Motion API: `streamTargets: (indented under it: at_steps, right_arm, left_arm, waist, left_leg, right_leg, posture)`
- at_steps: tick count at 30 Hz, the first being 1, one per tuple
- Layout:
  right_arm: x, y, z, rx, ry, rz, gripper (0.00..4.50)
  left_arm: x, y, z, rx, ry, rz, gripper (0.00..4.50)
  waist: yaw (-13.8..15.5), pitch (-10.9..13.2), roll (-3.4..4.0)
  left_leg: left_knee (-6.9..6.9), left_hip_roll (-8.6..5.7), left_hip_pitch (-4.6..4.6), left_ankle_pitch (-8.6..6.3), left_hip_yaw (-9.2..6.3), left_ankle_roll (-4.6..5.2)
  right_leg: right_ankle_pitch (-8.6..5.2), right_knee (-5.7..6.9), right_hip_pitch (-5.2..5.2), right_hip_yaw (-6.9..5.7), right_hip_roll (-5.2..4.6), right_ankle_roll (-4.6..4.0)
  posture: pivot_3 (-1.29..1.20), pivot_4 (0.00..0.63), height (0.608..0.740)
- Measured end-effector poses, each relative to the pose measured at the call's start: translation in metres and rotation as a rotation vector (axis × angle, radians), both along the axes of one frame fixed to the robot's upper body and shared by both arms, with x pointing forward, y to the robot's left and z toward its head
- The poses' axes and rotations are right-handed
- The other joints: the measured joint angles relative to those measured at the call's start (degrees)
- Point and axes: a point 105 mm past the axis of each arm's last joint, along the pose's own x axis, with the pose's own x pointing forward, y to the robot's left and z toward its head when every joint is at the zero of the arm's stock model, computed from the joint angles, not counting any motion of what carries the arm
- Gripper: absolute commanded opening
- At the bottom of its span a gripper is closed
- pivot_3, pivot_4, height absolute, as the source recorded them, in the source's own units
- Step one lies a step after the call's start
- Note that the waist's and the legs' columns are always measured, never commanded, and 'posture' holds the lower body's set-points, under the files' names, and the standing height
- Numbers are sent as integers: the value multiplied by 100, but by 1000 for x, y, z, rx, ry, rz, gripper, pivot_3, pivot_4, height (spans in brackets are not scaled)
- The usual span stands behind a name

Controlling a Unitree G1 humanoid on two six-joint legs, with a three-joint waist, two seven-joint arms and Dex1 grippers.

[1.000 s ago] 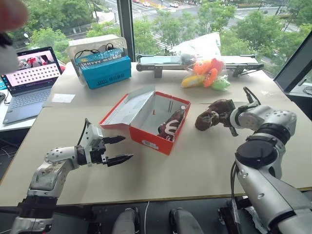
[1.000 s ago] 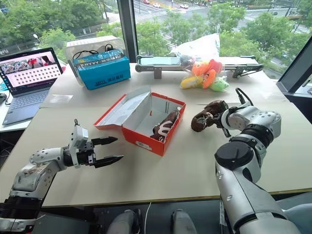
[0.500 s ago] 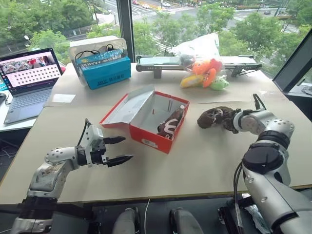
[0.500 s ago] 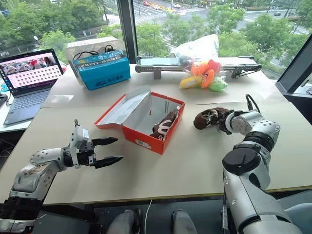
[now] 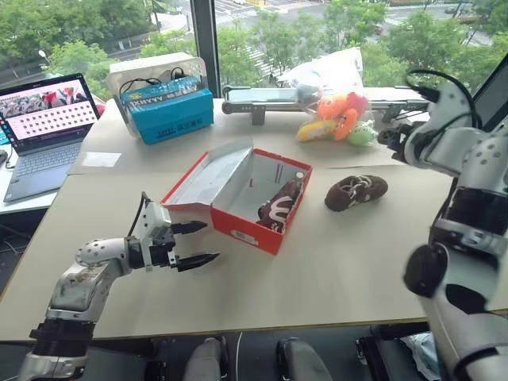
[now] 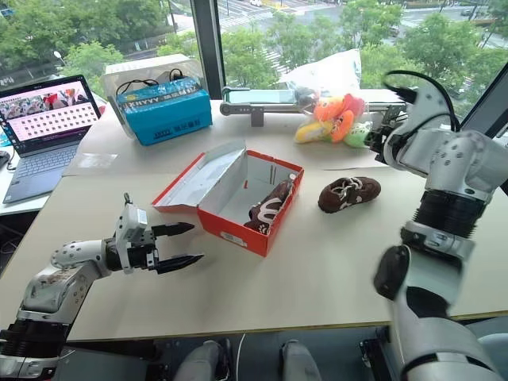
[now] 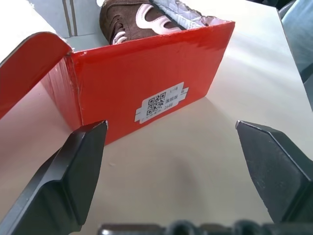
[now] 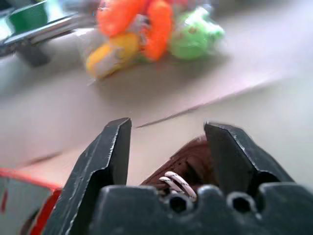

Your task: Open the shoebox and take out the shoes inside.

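Observation:
The red shoebox lies open at the middle of the table, its lid folded back to the left. One dark brown shoe with white markings rests inside against the right wall. The other shoe lies on the table just right of the box. My right gripper hangs open above and behind that shoe, holding nothing. My left gripper hovers open, low over the table, in front of the box's labelled end, apart from it.
A blue box and a laptop stand at the back left. Orange, yellow and green plush toys in a clear bag lie at the back right, beside a long grey device. A paper sheet lies left of the lid.
My right gripper opened and let go of the shoe, which now lies on the table right of the box. The right arm then rose up and back. The left arm stayed still.

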Motion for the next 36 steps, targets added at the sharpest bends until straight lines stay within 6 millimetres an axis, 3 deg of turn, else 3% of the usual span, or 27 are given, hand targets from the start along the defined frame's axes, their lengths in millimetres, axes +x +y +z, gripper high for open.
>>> streamTargets:
  at_steps: [2,3,4,6,10,14,18,21,27,36]
  right_arm:
    - [-29,61,4,-322,-65,426,2901]
    - [-37,74,1,-372,-70,524,2901]
    - [-55,99,-12,-466,-67,733,2901]
    - [-70,115,-35,-519,-11,922,2901]
    - [-58,115,-61,-595,71,1041,2901]
    - [-44,132,-64,-606,61,1108,2901]
    - [-17,136,-75,-581,104,1107,2901]
    - [0,139,-97,-557,176,1116,2901]
    - [13,165,-117,-466,273,1158,2901]
    - [21,168,-133,-469,321,1161,2901]
  left_arm:
    - [0,-2,0,-1,0,-5,4500]
    - [0,-2,0,-3,-1,-7,4500]
    - [0,-4,0,-7,-1,-9,4500]
    - [0,-4,0,-8,1,-10,4500]
    - [0,-6,-1,-13,5,-10,4500]
    - [0,-8,-3,-22,9,-11,4500]
    - [-1,-10,-6,-30,21,-9,4500]
    - [-3,-10,-9,-32,36,-3,4500]
    - [-6,-14,-6,-40,33,-18,4500]
    - [-10,-13,-7,-24,50,-21,4500]
  waist:
    - [-4,-2,-3]
    - [-6,-4,-6]
    - [-5,-5,-9]
    - [10,-4,-10]
    - [31,-4,-11]
    - [31,-4,-11]
    - [30,-4,-11]
    - [32,-4,-11]
    - [8,-4,-11]
    - [46,-11,-16]
  left_leg:
    - [2,14,5,-2,-3,-1]
    - [2,18,6,-2,-3,-2]
    - [3,21,8,-3,-4,-3]
    - [7,19,6,-4,-3,-5]
    - [18,17,3,-4,16,-6]
    - [21,23,3,-4,32,-6]
    - [23,33,2,-3,34,-8]
    - [23,33,0,1,37,-13]
    - [33,33,3,5,54,-16]
    - [35,35,15,4,74,-19]
  right_leg:
    - [-18,-2,2,-6,10,20]
    - [-25,-2,3,-7,13,31]
    - [-29,-2,4,-11,15,37]
    - [-25,0,3,-19,6,40]
    - [15,-12,-4,-40,-29,43]
    - [48,-13,-13,-156,-113,41]
    - [68,-9,-20,-177,-106,28]
    - [75,3,-24,-176,-99,-3]
    - [85,9,-14,-172,-87,-23]
    - [82,6,0,-180,-102,-16]
  posture:
    - [0,150,736]
    - [0,150,736]
    - [0,150,736]
    - [0,150,736]
    - [0,150,736]
    - [0,150,736]
    - [0,150,736]
    - [0,150,736]
    - [0,150,736]
    - [0,150,736]
